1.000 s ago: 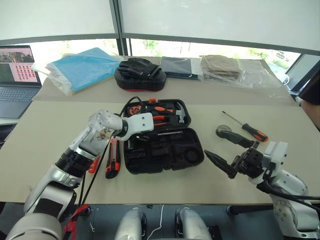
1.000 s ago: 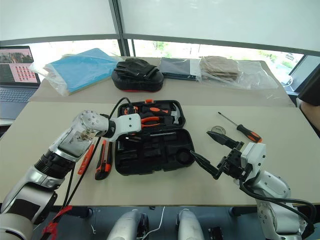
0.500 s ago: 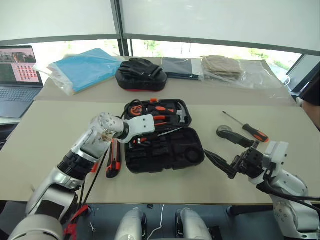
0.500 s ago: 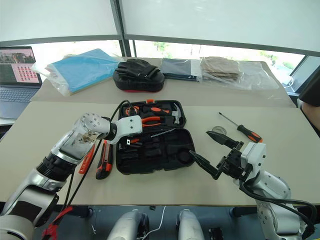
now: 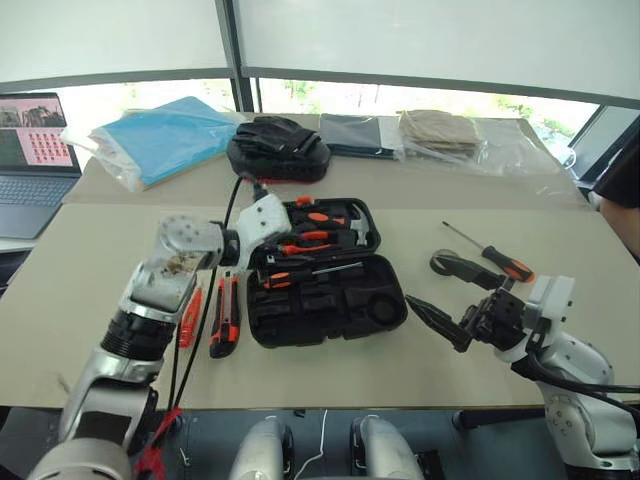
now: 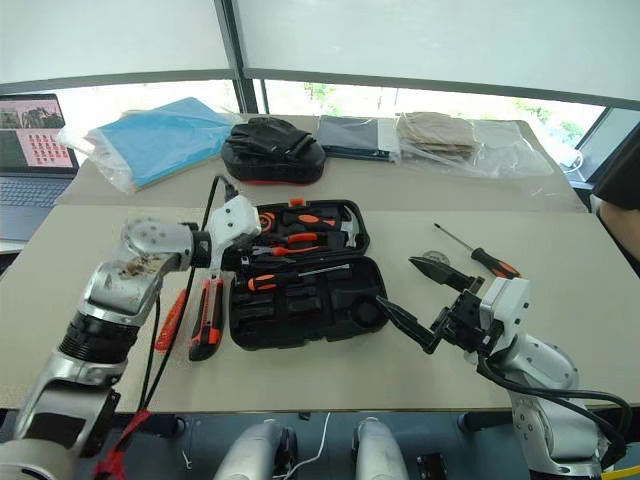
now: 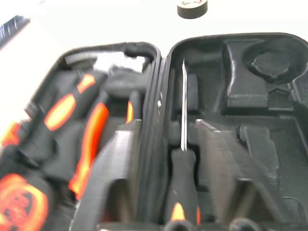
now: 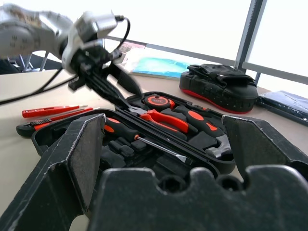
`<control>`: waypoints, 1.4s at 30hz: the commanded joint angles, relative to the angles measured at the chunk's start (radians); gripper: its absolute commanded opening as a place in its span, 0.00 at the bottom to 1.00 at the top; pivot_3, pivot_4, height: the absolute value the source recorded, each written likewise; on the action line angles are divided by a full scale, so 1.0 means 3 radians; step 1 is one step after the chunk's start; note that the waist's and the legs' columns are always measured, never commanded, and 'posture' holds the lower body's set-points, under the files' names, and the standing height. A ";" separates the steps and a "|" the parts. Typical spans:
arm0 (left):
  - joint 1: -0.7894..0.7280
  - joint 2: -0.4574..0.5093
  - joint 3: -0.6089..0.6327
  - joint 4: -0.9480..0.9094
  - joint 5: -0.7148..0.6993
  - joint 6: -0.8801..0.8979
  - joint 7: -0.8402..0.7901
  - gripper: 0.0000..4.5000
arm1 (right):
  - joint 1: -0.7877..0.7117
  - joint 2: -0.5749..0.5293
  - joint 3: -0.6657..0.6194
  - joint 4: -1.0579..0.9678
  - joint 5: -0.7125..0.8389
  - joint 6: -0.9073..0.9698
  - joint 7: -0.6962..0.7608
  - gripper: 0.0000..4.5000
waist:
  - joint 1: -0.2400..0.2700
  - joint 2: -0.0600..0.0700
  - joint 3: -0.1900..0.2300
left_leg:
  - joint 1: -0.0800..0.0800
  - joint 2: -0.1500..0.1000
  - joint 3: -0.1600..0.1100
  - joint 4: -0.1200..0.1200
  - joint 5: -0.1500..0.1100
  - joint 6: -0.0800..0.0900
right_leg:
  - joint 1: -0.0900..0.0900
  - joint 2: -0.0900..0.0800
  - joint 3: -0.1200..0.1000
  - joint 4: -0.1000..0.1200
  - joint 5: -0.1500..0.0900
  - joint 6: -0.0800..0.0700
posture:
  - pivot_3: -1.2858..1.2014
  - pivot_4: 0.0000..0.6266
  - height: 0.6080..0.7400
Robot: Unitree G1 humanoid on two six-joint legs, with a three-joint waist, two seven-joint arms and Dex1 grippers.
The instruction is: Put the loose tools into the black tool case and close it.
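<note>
Lying open at the middle of the beige table, the black tool case has its lid half toward 12 o'clock and its tray half toward 6 o'clock. One slim screwdriver sits in the tray half just beside the hinge, handle toward 9 o'clock and tip toward 3 o'clock. The lid half holds orange-handled pliers, a hammer and a round tape measure.

The left gripper hovers over the 9 o'clock end of the case. Nothing shows in it, but I cannot tell whether it is clenched or released. The right gripper hangs off the case's 3 o'clock side, released and spread wide, with nothing in it.

At 9 o'clock of the case, on the table, lie the orange-black utility knife and, just beside it farther out, the thin orange tester pen. At 3 o'clock lie the small dark tape roll and the second screwdriver. A black padded mitt rests at 12 o'clock, well apart from the case.
</note>
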 commanded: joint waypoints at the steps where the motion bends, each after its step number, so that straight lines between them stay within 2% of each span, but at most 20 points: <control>1: 0.0038 -0.0157 0.0104 0.0133 -0.0102 -0.0251 0.0130 0.06 | -0.0049 -0.0024 -0.0046 -0.0007 0.0025 -0.0021 0.0019 1.00 | 0.0011 0.0000 0.0000 | -0.0001 0.0000 0.0000 0.0000 0.0000 0.0000 | 0.0000 0.0000 0.0000 0.0000 0.0002 -0.0002 | 0.52 0.24 1.00; 2: 0.0061 -0.0189 0.0104 0.0178 -0.0096 -0.0302 0.0156 0.01 | -0.0047 -0.0026 -0.0051 -0.0004 0.0023 -0.0026 0.0022 1.00 | 0.0017 0.0000 0.0000 | 0.0000 -0.0001 0.0000 0.0001 0.0000 0.0000 | 0.0001 -0.0001 -0.0001 -0.0001 0.0008 -0.0011 | 0.52 0.24 1.00; 13: 0.0265 -0.0204 -0.0094 0.0233 0.0043 -0.0193 0.0232 0.01 | -0.0013 -0.0011 -0.0056 -0.0020 0.0010 -0.0045 0.0004 1.00 | -0.0002 0.0000 0.0000 | 0.0002 0.0000 0.0000 0.0000 -0.0001 0.0001 | 0.0002 0.0000 0.0000 -0.0002 0.0012 -0.0016 | 0.52 0.24 1.00; 22: 0.0322 -0.0287 -0.0092 0.0339 0.0040 0.0183 0.0470 0.01 | -0.0032 0.0000 -0.0041 -0.0003 0.0007 -0.0043 -0.0002 1.00 | 0.0000 0.0004 -0.0003 | 0.0019 0.0002 0.0000 0.0000 -0.0001 0.0001 | 0.0019 -0.0001 0.0000 -0.0002 0.0011 -0.0014 | 0.52 0.24 1.00; 25: 0.0333 -0.0278 -0.0101 0.0325 0.0013 0.0404 0.0486 0.01 | -0.0035 -0.0006 -0.0050 0.0001 0.0014 -0.0044 0.0005 1.00 | -0.0001 0.0005 -0.0003 | 0.0034 0.0003 -0.0002 0.0000 -0.0001 0.0000 | 0.0036 -0.0001 -0.0002 -0.0005 -0.0002 0.0005 | 0.52 0.24 1.00; 29: 0.0389 -0.0310 -0.0009 0.0236 -0.0097 0.0135 0.0454 0.01 | -0.0049 -0.0014 -0.0098 0.0013 0.0005 -0.0060 -0.0021 1.00 | -0.0002 0.0010 -0.0006 | 0.0040 0.0005 -0.0003 -0.0002 -0.0001 0.0000 | 0.0040 -0.0003 -0.0001 -0.0006 -0.0006 0.0000 | 0.52 0.24 1.00; 32: 0.0444 -0.0327 0.0377 0.0075 -0.0391 -0.0400 0.0355 0.01 | 0.0022 -0.0066 -0.0327 0.0054 -0.0040 -0.0100 -0.0117 1.00 | -0.0006 0.0010 -0.0006 | 0.0037 0.0006 -0.0002 -0.0004 -0.0002 0.0000 | 0.0036 -0.0004 0.0000 -0.0006 -0.0005 -0.0001 | 0.52 0.24 1.00; 35: 0.0608 -0.0164 0.0774 -0.0096 -0.0750 -0.0812 0.0026 0.15 | 0.0269 -0.0147 -0.0631 0.0133 -0.0153 -0.0127 -0.0188 1.00 | -0.0002 0.0010 -0.0006 | 0.0021 0.0006 -0.0002 -0.0004 -0.0001 0.0000 | 0.0021 -0.0004 -0.0001 -0.0005 0.0013 -0.0020 | 0.52 0.24 1.00; 37: 0.0794 0.0044 0.0999 -0.0141 -0.0960 -0.1010 -0.0311 0.30 | 0.0473 -0.0196 -0.0834 0.0197 -0.0258 -0.0146 -0.0245 1.00 | -0.0003 0.0010 -0.0006 | 0.0003 0.0005 0.0000 -0.0005 -0.0002 0.0000 | 0.0001 -0.0005 -0.0001 -0.0006 0.0013 -0.0021 | 0.52 0.24 1.00; 38: 0.0881 0.0153 0.1071 -0.0144 -0.1018 -0.1039 -0.0424 0.41 | 0.0551 -0.0209 -0.0910 0.0224 -0.0290 -0.0162 -0.0259 1.00 | -0.0003 0.0011 -0.0006 | 0.0002 0.0005 0.0001 -0.0006 -0.0003 0.0001 | 0.0000 -0.0005 0.0000 -0.0005 0.0013 -0.0021 | 0.52 0.24 1.00; 39: 0.0996 0.0268 0.1166 -0.0148 -0.1101 -0.1062 -0.0559 0.45 | 0.0651 -0.0217 -0.1000 0.0284 -0.0327 -0.0218 -0.0239 1.00 | -0.0004 0.0012 -0.0007 | 0.0003 0.0005 0.0002 -0.0007 -0.0005 0.0001 | 0.0000 -0.0005 0.0000 -0.0005 0.0013 -0.0022 | 0.52 0.24 1.00; 42: 0.1326 0.0547 0.1461 -0.0073 -0.1305 -0.1120 -0.0879 0.69 | 0.0919 -0.0213 -0.1241 0.0525 -0.0474 -0.0394 -0.0237 1.00 | -0.0008 0.0013 -0.0007 | 0.0005 0.0006 0.0008 -0.0008 -0.0009 0.0002 | 0.0000 -0.0005 0.0000 -0.0009 0.0010 -0.0020 | 0.52 0.24 1.00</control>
